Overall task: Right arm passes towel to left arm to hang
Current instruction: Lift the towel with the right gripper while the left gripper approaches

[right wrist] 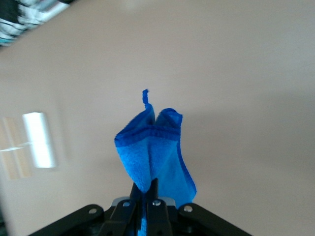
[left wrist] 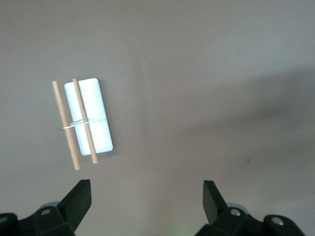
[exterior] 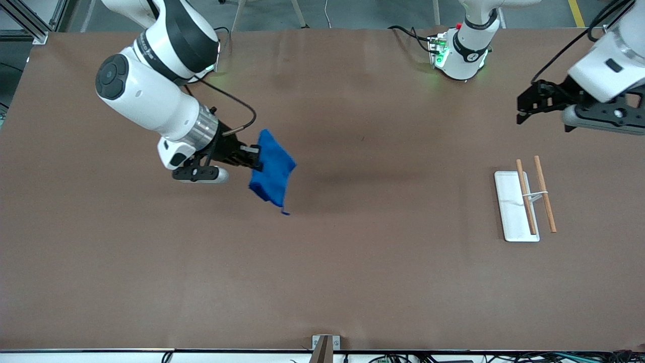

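- My right gripper is clamped on one edge of the towel, fingers pinched tight together with blue cloth bunched between them, up in the air over the bench toward the right arm's end, roughly midway between the robots' edge and the camera's edge.
- The towel hangs off my fingers in a folded, drooping bundle — soft, light, no stiffness at all — with the stitched hem outermost in my right wrist view and a blue cloth loop dangling from the lowest corner.
- Judgement: terry cloth this limp will not slip from a firm pinch, but it will swing and fold over on itself; nothing fragile here.
- Judgement: the place for the next hold is the free hem or the hanging corner clear of my fingers, well away from my own pinch, so both grips have cloth of their own.
- My left gripper is moving through the air with its fingers spread wide and empty near the left arm's end of the bench.
- Below it on the bench, nearer the camera's edge, stands the hanging rack: two wooden rods on a white base.
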Motion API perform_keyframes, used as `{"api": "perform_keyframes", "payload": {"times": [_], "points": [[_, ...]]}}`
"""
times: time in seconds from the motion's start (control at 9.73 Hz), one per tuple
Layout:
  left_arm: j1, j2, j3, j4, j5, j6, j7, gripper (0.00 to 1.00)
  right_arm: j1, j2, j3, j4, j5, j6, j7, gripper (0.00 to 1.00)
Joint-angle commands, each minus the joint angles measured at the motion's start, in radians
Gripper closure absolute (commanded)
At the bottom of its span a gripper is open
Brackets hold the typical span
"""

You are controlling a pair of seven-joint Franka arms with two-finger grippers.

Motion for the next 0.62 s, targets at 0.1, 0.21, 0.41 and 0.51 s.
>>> {"api": "perform_keyframes", "payload": {"times": [0.1,0.21,0.41,0.51], "points": [[0.011,0.034,-0.062,-0.041,-0.13,-0.01,0.003,0.0,0.001,0.115,0.192,0.034,0.235,0.285,0.002,0.99],[0.016,0.048,-0.06,-0.058,-0.225,-0.01,0.011,0.0,0.001,0.178,0.261,0.085,0.255,0.357,-0.006,0.99],[0.019,0.086,-0.06,-0.096,-0.387,-0.006,0.041,0.0,0.0,0.282,0.355,0.18,0.271,0.396,-0.006,0.99],[0.023,0.1,-0.059,-0.129,-0.455,-0.006,0.09,0.0,0.0,0.315,0.392,0.226,0.315,0.414,-0.008,0.99]]}}
